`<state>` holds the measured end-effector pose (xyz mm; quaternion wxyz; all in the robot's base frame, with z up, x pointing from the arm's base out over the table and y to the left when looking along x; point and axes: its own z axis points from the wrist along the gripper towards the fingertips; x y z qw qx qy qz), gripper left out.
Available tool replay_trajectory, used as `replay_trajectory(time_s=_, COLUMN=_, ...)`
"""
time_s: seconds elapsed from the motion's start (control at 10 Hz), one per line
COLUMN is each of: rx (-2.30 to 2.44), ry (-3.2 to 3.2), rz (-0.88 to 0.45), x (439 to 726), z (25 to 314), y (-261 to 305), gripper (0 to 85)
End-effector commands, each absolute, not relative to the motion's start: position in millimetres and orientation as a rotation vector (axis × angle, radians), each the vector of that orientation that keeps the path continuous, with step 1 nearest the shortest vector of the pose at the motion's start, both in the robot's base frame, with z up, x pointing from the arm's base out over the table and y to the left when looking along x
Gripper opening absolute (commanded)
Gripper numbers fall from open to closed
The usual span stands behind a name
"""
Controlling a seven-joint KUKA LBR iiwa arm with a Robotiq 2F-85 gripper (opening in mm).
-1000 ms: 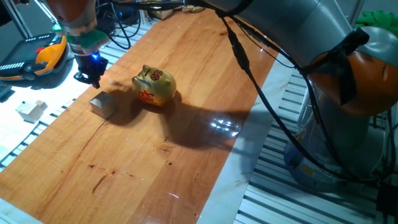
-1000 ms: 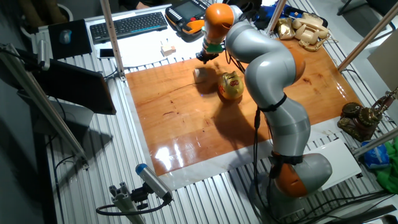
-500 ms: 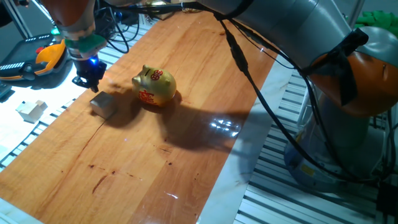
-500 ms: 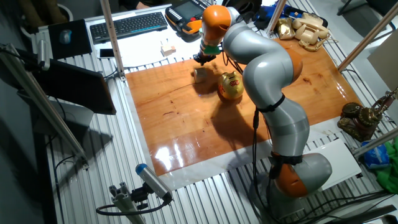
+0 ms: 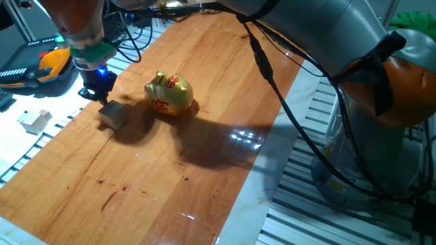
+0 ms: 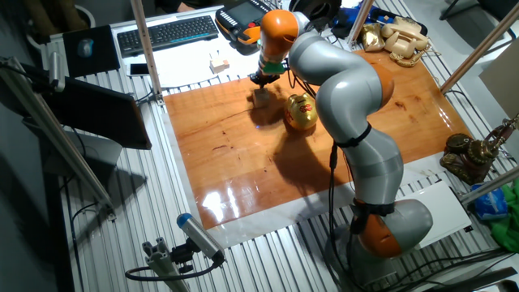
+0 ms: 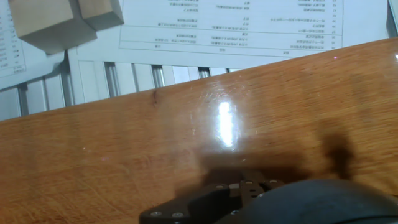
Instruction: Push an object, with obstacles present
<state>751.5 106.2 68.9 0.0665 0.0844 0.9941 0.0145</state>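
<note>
The object, a small pale wooden cube (image 5: pixel 113 114) (image 6: pixel 262 96), rests on the wooden board (image 5: pixel 204 156) near its left edge. The obstacle, a shiny golden piggy bank (image 5: pixel 169 94) (image 6: pixel 300 113) with red markings, stands a short way to the cube's right. My gripper (image 5: pixel 96 92) (image 6: pixel 261 79) hangs low just behind the cube's far side, its dark fingers together and holding nothing. I cannot tell whether it touches the cube. The hand view shows board, paper and the gripper's dark body (image 7: pixel 249 199); the cube is out of that view.
A similar pale block (image 5: pixel 34 120) (image 6: pixel 217 64) (image 7: pixel 50 22) lies off the board on printed paper. An orange-and-black pendant (image 5: pixel 41 64) and a keyboard (image 6: pixel 166 32) sit beyond. The arm's links (image 6: pixel 349 89) arch over the board's right half.
The gripper has shifted left toward the board's edge and come down behind the cube. Cube and piggy bank sit where they were.
</note>
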Motion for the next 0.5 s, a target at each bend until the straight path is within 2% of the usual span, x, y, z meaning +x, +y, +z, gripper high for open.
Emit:
replay_trajectory(time_s=0.0, rx=0.254, ry=2.997, rz=0.043, x=751.0, z=67.9, y=107.7, gripper=0.0)
replay_trajectory(time_s=0.4, rx=0.249, ry=3.009, rz=0.023, x=748.9, z=64.7, y=112.5, gripper=0.0)
